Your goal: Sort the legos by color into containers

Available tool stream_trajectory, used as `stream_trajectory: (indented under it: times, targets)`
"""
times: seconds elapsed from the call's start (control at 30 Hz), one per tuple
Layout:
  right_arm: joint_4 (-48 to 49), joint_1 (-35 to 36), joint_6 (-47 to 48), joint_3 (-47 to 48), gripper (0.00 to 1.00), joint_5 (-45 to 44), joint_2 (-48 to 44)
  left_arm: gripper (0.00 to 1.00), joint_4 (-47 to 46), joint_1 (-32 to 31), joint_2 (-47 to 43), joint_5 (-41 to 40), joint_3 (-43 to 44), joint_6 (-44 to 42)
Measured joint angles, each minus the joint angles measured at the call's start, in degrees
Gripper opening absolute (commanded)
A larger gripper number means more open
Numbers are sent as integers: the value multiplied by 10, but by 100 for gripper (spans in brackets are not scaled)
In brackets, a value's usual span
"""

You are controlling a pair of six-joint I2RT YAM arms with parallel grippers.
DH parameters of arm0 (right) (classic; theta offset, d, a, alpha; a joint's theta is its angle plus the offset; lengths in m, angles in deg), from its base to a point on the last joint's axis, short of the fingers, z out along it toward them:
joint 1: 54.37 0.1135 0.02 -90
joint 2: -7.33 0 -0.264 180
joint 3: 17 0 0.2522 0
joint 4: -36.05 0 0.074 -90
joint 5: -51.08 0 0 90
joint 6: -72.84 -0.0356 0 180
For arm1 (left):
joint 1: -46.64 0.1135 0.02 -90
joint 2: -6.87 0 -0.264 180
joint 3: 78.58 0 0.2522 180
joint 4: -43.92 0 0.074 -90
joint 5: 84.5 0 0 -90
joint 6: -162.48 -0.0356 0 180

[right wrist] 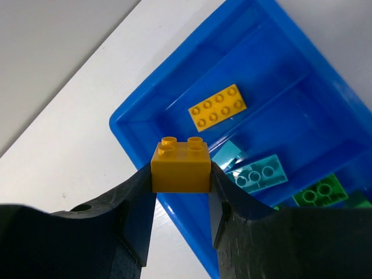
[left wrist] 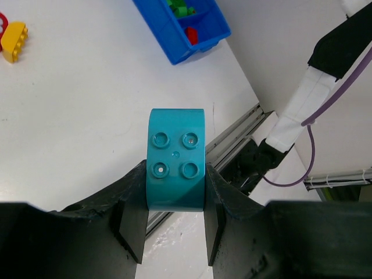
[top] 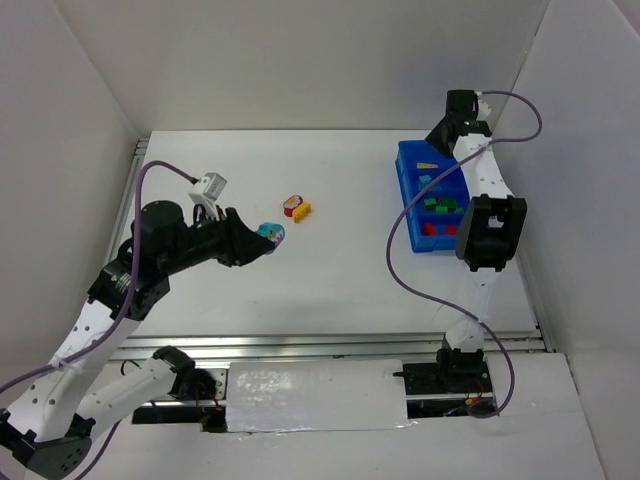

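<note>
Teal brick (left wrist: 176, 160) clamped between left fingers (left wrist: 132, 224); yellow brick (right wrist: 181, 167) clamped between right fingers (right wrist: 138, 216).

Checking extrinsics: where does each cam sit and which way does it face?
Top external: above and behind the bases, looking down on the table; both arms show.
Left wrist: looks past the left gripper, shut on a teal brick, across the table.
Right wrist: looks past the right gripper, shut on a yellow brick, into the blue bin.
Shared: all three show the bin.
</note>
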Motion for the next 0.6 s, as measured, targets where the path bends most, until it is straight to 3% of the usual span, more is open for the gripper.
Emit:
stream_trajectory:
  times: [0.6]
  targets:
    - [66,-15,-7,-3,0,103,40,0,27,0,-3,-16,-14,0]
